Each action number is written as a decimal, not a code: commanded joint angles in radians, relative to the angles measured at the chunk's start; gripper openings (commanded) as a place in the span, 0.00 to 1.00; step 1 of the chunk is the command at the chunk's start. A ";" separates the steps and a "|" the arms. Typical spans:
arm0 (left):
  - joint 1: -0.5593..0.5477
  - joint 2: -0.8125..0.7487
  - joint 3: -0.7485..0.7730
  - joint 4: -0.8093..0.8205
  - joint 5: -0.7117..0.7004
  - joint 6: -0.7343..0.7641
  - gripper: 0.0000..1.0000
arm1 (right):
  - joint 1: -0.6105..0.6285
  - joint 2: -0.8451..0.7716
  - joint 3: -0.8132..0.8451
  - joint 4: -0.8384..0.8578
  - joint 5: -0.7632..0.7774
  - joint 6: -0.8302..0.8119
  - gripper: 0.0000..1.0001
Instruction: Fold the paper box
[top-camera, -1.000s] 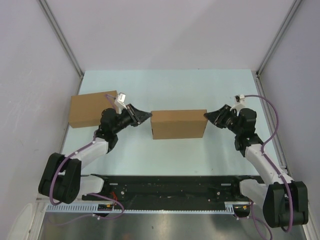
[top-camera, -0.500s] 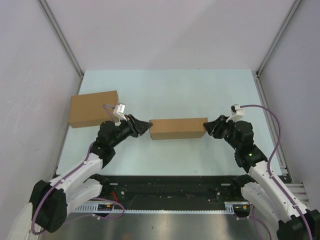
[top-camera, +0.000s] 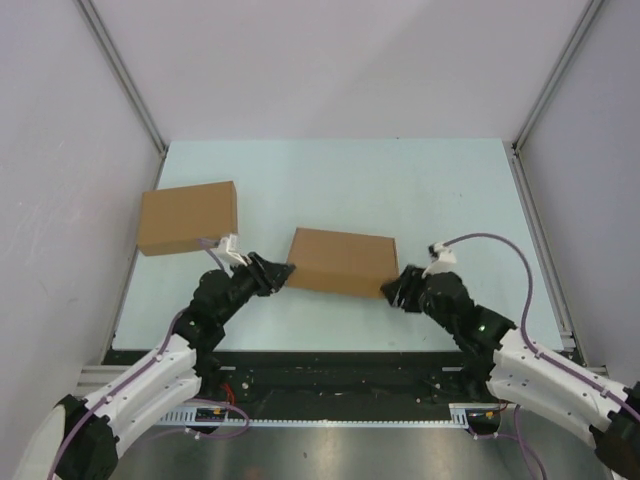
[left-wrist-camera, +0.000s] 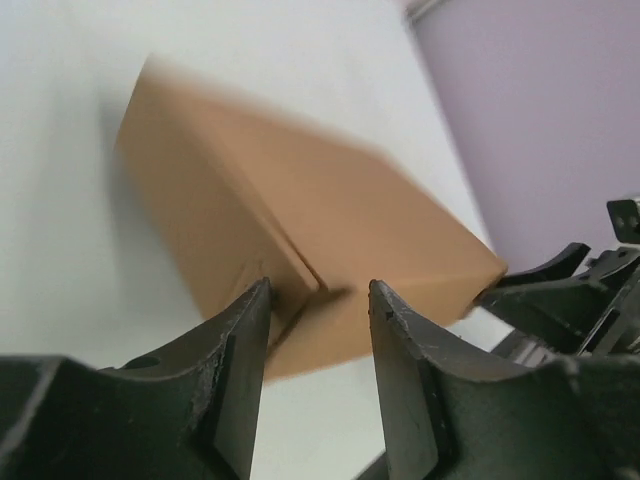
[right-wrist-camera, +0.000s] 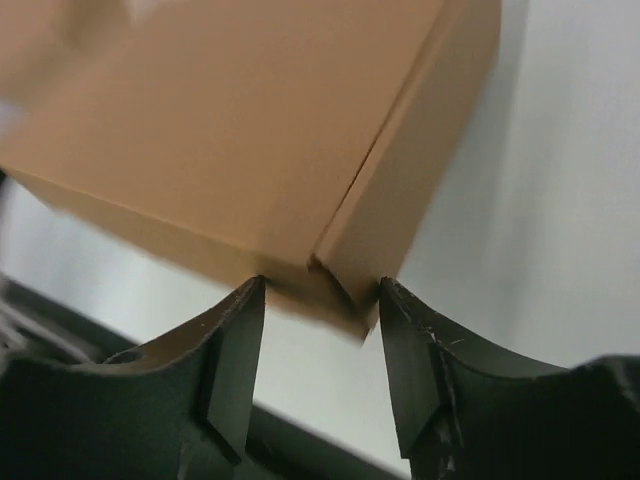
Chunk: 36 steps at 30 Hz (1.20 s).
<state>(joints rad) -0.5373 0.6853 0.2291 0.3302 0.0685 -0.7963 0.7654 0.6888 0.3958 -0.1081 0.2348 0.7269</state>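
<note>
**Paper box being let go by 2 opening claws**

Top external: the paper box (top-camera: 342, 262) sits mid-counter, closed into box form and skewed. The left claw (top-camera: 287, 270) meets its left end and the right claw (top-camera: 390, 291) its near-right corner. A 2nd plain box (top-camera: 188, 218) lies well apart at the far left of the counter (top-camera: 420, 180). Judgement: folding looks done or nearly so, and the step in hand is a 2-arm release. The next move calls for matched motion of both arms, so that neither end slips, and then a flat set-down.

Left wrist: jaws are partly apart, with a box edge and flap seam in the gap. 1 finger (left-wrist-camera: 235, 370) touches cardboard. I cannot tell whether the other does, so the grip is unconfirmed.

Right wrist: jaws are partly apart with the box corner at the fingertips. White shows in the gap below it and the jaws are opening, so I judge this claw to be letting go of the box. Motion blur is present.
</note>
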 joint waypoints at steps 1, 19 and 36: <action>-0.047 0.022 -0.050 -0.212 0.071 -0.050 0.50 | 0.100 0.034 -0.100 -0.285 -0.083 0.118 0.57; -0.036 0.035 0.138 -0.278 -0.139 0.036 0.67 | -0.027 0.189 0.061 -0.203 -0.093 -0.052 0.63; 0.091 0.617 0.254 -0.048 -0.038 -0.018 0.66 | -0.380 0.633 0.116 0.246 -0.407 -0.092 0.61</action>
<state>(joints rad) -0.4904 1.2095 0.4271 0.1448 -0.0193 -0.7864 0.4362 1.1980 0.4652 0.0353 -0.1509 0.6781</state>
